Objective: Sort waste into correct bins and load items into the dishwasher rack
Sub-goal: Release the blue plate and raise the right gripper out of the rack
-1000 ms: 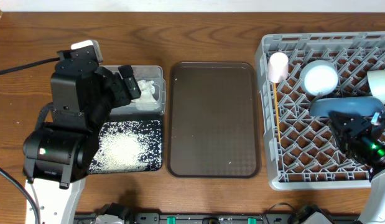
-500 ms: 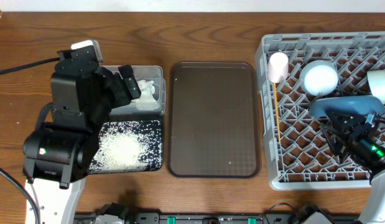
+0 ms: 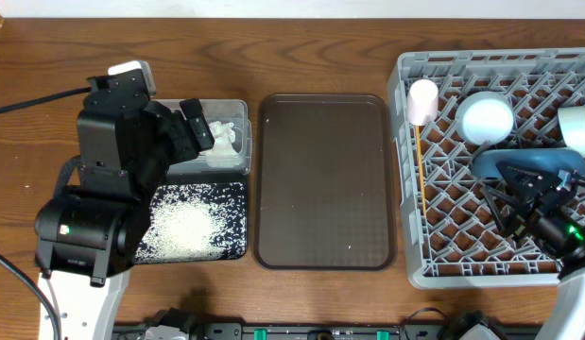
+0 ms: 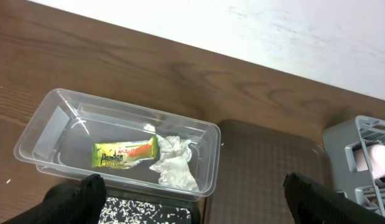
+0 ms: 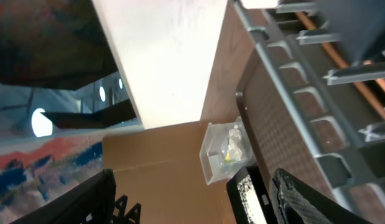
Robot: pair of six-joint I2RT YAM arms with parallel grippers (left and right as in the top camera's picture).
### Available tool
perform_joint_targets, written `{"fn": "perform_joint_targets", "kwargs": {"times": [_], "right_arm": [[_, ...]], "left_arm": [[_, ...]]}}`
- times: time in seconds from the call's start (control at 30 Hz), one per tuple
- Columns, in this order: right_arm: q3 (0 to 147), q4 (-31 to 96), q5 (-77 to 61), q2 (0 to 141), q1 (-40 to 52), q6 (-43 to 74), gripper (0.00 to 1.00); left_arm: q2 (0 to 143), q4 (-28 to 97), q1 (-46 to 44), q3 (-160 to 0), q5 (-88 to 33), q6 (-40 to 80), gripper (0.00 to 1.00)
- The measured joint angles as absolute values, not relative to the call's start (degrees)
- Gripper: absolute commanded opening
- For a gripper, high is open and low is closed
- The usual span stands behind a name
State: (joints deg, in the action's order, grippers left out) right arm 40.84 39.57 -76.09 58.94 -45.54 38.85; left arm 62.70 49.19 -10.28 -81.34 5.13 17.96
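Far left, the left gripper [image 4: 193, 198] hangs wide open above the clear tub [image 4: 55, 118], gripping nothing. Inside lie a yellow-green wrapper [image 4: 125, 154] reading "Pandan" and, touching it, the crumpled napkin [image 4: 173, 163]. Just in front, the black bin [image 3: 237, 247] holds the white grains [image 3: 183, 227]. Next comes the brown tray [image 3: 322, 179]. In the grey rack [image 3: 434, 269] are the pink cup [image 3: 422, 99], chopsticks [image 3: 418, 161], white bowl [image 3: 488, 118], blue plate [image 3: 500, 159] and pale-green bowl [image 3: 580, 127]. The right gripper [image 5: 198, 196] sits over the plate, fingers spread, empty.
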Motion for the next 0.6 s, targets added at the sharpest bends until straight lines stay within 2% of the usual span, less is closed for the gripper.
{"fn": "perform_joint_targets", "kwargs": {"times": [0.23,0.33,0.47,0.53,0.57,0.6], "right_arm": [[40.8,35.29,-77.41,50.39,-45.54,43.4,0.78],[40.73,26.68,-78.54,46.92,-45.54,47.07,0.77],[40.73,7.31,-79.64,43.44,-45.52,51.05,0.69],[40.84,-2.15,-80.05,42.61,-45.52,52.1,0.52],[40.86,-5.58,-80.16,42.46,-45.52,52.21,0.34],[41.06,-7.9,-80.12,42.28,-45.54,52.82,0.21]], "left_arm": [[62.7,49.19,-10.28,-81.34,5.13,17.96,0.94],[62.7,49.19,-10.28,-81.34,5.1,17.96,0.94],[62.7,49.25,-10.28,-81.34,5.1,17.96,0.94],[62.7,49.25,-10.28,-81.34,5.1,17.96,0.94],[62.7,49.23,-10.28,-81.34,5.1,17.96,0.94],[62.7,49.25,-10.28,-81.34,5.1,17.96,0.94]]}}
